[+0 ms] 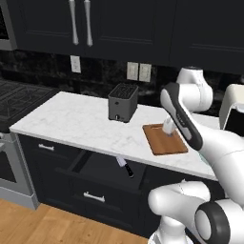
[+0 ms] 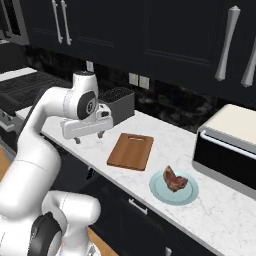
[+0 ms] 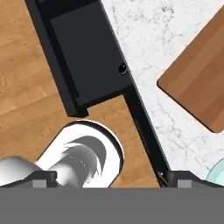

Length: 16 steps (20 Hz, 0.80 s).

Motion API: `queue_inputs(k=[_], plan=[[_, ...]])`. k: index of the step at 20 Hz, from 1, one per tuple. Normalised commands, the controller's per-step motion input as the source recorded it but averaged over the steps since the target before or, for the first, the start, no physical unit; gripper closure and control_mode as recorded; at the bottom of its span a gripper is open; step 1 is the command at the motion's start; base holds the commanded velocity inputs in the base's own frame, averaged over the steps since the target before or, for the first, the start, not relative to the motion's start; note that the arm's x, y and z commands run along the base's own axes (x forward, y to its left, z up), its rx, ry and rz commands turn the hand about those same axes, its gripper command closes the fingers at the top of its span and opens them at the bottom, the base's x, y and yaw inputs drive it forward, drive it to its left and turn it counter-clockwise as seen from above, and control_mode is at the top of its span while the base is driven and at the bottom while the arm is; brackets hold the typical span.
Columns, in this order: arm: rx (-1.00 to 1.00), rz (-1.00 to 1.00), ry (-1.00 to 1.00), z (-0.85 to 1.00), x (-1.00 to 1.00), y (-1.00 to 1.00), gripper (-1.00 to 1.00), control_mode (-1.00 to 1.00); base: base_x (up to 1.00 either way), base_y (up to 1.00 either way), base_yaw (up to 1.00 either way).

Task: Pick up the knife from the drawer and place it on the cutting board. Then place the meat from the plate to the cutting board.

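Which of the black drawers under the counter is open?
The wide drawer just below the counter edge, left of the cutting board: pulled out, with the knife at its inner edge. The handled ones around it sit flush.

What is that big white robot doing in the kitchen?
It is getting ready to fetch a knife. The knife lies in the open black drawer under the marble counter, and the robot has not touched it yet. Its gripper hangs above the counter edge, holding nothing. The wooden cutting board is bare, and the meat sits on the teal plate next to it.
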Motion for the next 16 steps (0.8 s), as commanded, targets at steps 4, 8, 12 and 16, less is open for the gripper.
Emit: queue_inputs(k=[4, 8, 12, 16], plan=[[0.01, 0.05, 0.2, -0.4, 0.0, 0.0, -1.0, -1.0, 0.0, 0.0, 0.0], [0.24, 0.15, 0.46, -1.0, 0.29, 0.75, -1.0, -1.0, 0.0, 0.0, 0.0], [0.27, 0.18, 0.47, -1.0, 0.45, 1.0, -1.0, -1.0, 0.0, 0.0, 0.0], [0.22, 0.14, 0.51, -1.0, 0.17, 0.99, -1.0, -1.0, 0.0, 0.0, 0.0]])
